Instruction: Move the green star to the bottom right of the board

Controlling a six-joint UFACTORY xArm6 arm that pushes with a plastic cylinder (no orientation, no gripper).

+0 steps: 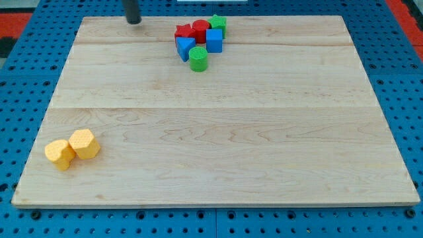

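Jawless, my tip [134, 20] rests near the board [218, 165]'s top edge, gripping nothing. Wide bare wood spreads below. Green star [217, 24] sits well right of my tip, atop the block cluster [199, 41].

Your green star [218, 24] sits near the board's top edge, a little right of centre in the view. It is the top-right piece of a tight cluster, touching the blue cube [214, 39] just below it.
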